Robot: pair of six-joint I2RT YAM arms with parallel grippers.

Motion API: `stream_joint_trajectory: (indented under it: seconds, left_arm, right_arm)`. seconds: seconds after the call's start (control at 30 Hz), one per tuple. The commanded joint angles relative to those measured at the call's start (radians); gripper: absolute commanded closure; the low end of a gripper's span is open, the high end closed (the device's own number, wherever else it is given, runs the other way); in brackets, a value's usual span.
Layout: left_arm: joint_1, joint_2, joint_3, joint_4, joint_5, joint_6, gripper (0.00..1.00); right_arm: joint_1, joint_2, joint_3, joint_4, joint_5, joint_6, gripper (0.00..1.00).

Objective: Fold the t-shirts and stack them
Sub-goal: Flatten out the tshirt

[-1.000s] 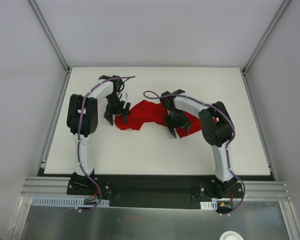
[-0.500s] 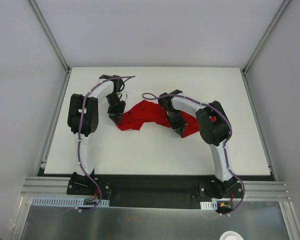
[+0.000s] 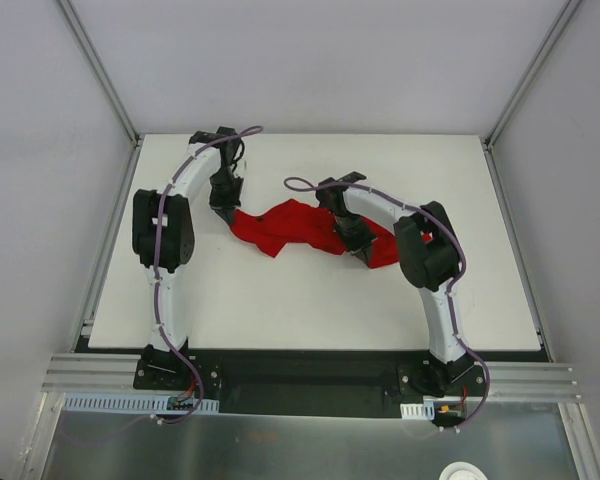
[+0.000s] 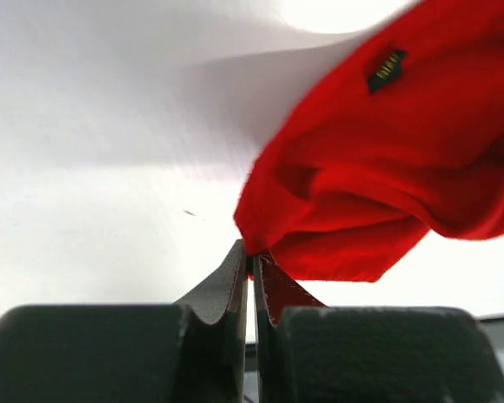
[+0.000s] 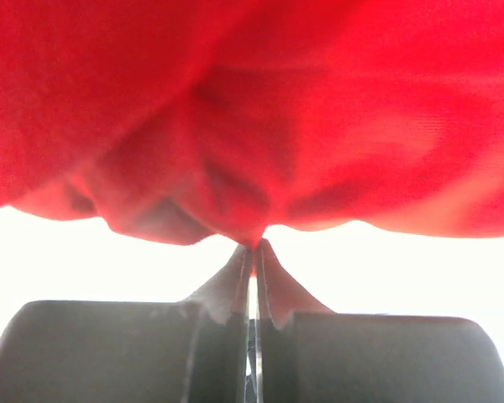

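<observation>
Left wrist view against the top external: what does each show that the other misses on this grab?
Only the left wrist: the left gripper shut on a fold at the red t-shirt's edge, and a small dark label on the cloth. Only the top external: the right gripper on the shirt's other side, and the cloth bunched between both arms. Both: the red t-shirt and the white table.

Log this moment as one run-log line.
left gripper: shut on red t-shirt | right gripper: shut on red t-shirt | red t-shirt: crumpled, unfolded
</observation>
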Motion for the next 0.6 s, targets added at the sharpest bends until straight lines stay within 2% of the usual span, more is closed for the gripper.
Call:
stream_joint_trajectory:
  seconds: [0.0,0.3,0.47,0.57]
  left_arm:
    - [0.022,-0.058,0.05,0.017,-0.136,-0.031,1.0]
    - [0.126,-0.183,0.06,0.087,-0.397,-0.103,1.0]
    - [0.203,-0.22,0.056,0.102,-0.428,-0.106,1.0]
    - [0.296,-0.226,0.051,0.1,-0.399,-0.1,1.0]
  right_arm:
    - [-0.029,-0.045,0.087,-0.078,0.074,-0.024,0.99]
    - [-0.159,-0.18,0.098,-0.081,0.152,-0.076,0.99]
    - [-0.268,-0.276,0.053,-0.052,0.145,-0.087,0.99]
    - [-0.32,-0.319,0.058,-0.047,0.148,-0.091,0.99]
